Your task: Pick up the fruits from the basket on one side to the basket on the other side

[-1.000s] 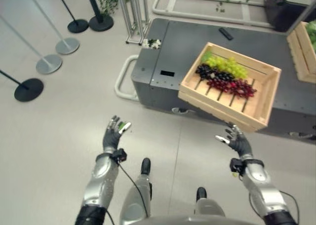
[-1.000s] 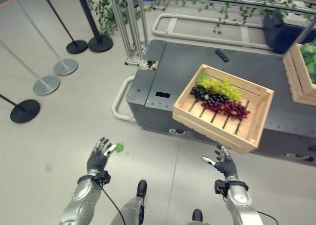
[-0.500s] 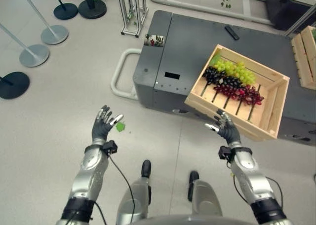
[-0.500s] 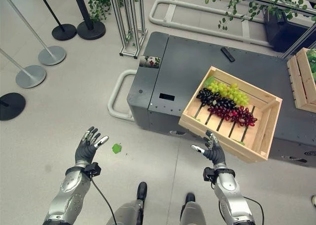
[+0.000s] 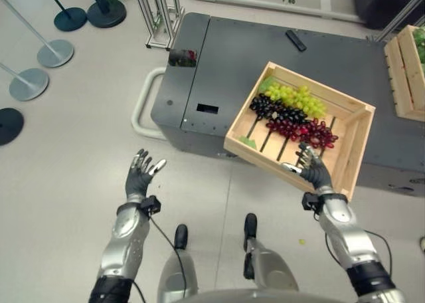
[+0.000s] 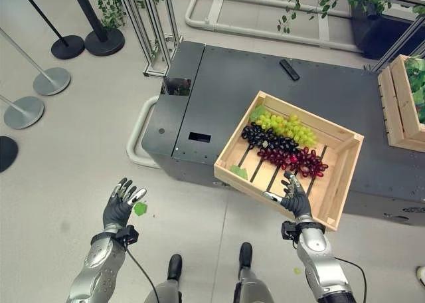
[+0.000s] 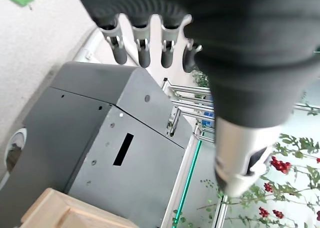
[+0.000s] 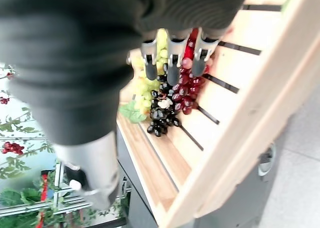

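Dark grey bench (image 6: 226,84) carries a wooden basket (image 6: 340,180) overhanging its near edge. Inside: green grapes (image 6: 282,125), black grapes (image 6: 265,138), red grapes (image 6: 299,160) lying side by side on the slats. Second wooden basket (image 6: 392,107) at the bench's far right. Right hand (image 6: 294,198) over the near rim, fingers spread, empty. Left hand (image 6: 119,206) above the floor, fingers spread, empty.

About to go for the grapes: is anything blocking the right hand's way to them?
Nothing visible. The right hand is open above the near part of the wooden crate, with its fingertips at the edge of the red grapes.
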`<state>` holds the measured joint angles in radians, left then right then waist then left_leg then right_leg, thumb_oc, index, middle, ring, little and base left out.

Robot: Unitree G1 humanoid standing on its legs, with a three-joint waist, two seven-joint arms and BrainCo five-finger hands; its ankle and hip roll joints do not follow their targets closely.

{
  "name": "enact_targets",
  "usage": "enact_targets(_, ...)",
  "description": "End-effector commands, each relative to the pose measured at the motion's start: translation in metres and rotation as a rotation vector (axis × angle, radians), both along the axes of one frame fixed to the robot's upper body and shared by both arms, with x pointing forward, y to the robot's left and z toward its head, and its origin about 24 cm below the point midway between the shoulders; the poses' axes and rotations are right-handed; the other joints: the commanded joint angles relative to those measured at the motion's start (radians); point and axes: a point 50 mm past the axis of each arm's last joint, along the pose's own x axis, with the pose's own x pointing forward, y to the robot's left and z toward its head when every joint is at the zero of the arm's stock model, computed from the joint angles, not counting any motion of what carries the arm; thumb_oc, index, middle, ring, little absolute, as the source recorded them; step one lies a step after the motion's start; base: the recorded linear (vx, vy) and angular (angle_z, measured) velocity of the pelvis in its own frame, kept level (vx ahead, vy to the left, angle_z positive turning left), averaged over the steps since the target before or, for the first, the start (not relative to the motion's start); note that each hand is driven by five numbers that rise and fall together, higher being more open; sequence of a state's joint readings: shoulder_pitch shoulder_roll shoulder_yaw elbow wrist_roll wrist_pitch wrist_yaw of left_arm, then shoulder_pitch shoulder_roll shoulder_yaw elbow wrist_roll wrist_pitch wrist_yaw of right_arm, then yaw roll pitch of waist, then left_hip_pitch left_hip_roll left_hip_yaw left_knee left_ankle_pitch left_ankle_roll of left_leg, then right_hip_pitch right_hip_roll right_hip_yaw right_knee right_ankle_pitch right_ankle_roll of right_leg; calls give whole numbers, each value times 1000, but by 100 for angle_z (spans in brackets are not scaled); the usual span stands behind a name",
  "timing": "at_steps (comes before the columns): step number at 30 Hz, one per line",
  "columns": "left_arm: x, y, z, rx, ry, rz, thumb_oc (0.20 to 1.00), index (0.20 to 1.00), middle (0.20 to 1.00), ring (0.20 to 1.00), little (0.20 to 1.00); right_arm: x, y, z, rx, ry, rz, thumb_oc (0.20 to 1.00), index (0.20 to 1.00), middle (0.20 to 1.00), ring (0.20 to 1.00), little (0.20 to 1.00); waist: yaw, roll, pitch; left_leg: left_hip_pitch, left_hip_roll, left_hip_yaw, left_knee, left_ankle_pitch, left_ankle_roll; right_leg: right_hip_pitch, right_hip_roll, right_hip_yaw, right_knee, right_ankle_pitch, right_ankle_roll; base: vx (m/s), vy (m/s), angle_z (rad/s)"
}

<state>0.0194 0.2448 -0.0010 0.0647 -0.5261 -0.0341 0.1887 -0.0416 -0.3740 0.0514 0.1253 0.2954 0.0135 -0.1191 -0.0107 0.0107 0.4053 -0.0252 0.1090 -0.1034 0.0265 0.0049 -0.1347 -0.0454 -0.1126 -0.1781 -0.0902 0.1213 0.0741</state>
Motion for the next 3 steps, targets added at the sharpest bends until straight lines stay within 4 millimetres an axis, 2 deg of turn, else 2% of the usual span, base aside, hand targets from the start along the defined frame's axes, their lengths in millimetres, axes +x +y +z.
enact_targets(1,0,4,15,17,-87,-16,1000,1000,1000,1000,1000,0,-5,14,-52,-62,14,1000,1000,1000,1000,1000,2,1,-40,-45,-45,-40,163,-122,1,-17,-75,-15,124,-215,48,45,-63,7)
enact_targets(3,0,4,14,14,-85,-17,1000,1000,1000,1000,1000,2,-4,13,-53,-58,22,1000,1000,1000,1000,1000,7,1,-30,-55,-49,-64,191,-113,-3,-18,-63,-11,129,-226,38,50,-81,5)
